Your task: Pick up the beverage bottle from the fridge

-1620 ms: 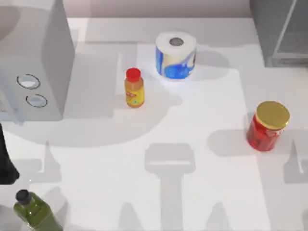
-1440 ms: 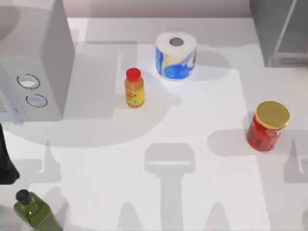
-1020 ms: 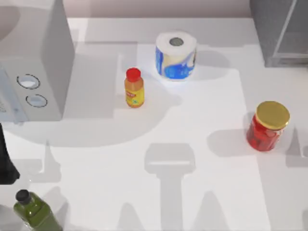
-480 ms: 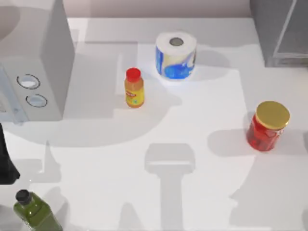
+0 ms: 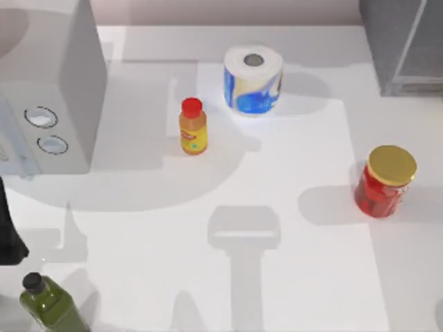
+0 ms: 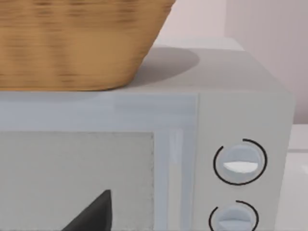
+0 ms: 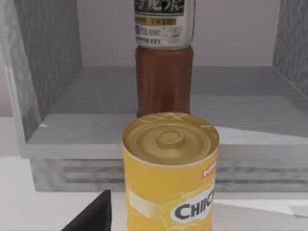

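The beverage bottle (image 7: 163, 79) is a dark brown bottle with a label band. In the right wrist view it stands upright on the floor of the fridge (image 7: 96, 115), whose front is open toward the camera. Its cap is cut off by the picture's edge. A yellow can (image 7: 169, 173) stands outside the fridge, straight in front of the bottle. One dark fingertip (image 7: 94, 216) of my right gripper shows well short of the can. In the top view the fridge (image 5: 405, 41) fills the far right corner. A dark part of my left arm (image 5: 8, 235) sits at the left edge.
A light grey box with two dials (image 5: 48, 104) stands at the left, with a wicker basket (image 6: 77, 43) on top. A blue-and-white paper roll (image 5: 252, 79), an orange bottle with a red cap (image 5: 193, 126), a red jar (image 5: 384, 181) and a green bottle (image 5: 48, 304) stand on the table.
The arm shadows on the table's right side have slid off toward the right edge. None of the things on the table has moved.
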{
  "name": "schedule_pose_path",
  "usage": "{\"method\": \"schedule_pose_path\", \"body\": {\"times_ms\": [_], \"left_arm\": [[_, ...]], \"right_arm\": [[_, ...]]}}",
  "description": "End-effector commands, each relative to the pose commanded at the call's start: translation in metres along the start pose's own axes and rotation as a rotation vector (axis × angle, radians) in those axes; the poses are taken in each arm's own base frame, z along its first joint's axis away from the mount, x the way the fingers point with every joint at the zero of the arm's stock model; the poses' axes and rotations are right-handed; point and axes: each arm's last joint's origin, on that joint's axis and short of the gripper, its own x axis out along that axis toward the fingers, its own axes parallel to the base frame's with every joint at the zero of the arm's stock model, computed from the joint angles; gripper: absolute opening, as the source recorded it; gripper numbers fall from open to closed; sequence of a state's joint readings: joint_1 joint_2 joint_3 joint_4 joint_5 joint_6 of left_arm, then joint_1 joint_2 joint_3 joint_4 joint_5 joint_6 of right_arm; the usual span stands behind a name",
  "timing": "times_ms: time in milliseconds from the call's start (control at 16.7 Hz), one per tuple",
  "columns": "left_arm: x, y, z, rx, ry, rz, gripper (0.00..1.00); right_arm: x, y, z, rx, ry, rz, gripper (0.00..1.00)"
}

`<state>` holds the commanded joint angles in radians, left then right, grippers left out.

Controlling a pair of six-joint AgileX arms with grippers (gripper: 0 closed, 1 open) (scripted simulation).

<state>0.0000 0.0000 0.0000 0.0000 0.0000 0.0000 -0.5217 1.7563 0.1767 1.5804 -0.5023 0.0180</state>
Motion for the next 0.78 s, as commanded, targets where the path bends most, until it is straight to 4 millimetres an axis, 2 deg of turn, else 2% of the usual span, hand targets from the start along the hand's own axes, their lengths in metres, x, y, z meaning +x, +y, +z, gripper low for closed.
{"method": "schedule_pose_path", "body": {"times_ms": [540,660,780], "left_arm": [[0.0,0.0,0.0,0.0,0.0,0.0,1.0],[0.0,0.0,0.0,0.0,0.0,0.0,1.0],[0.0,0.0,0.0,0.0,0.0,0.0,1.0]], "right_arm": [[0.004,-0.002,-0.003,-0.002,-0.002,0.002,1.0],[0.019,-0.005,-0.004,-0.003,0.002,-0.002,1.0],[0.045,-0.008,-0.004,-0.004,0.003,-0.007,1.0]]}}
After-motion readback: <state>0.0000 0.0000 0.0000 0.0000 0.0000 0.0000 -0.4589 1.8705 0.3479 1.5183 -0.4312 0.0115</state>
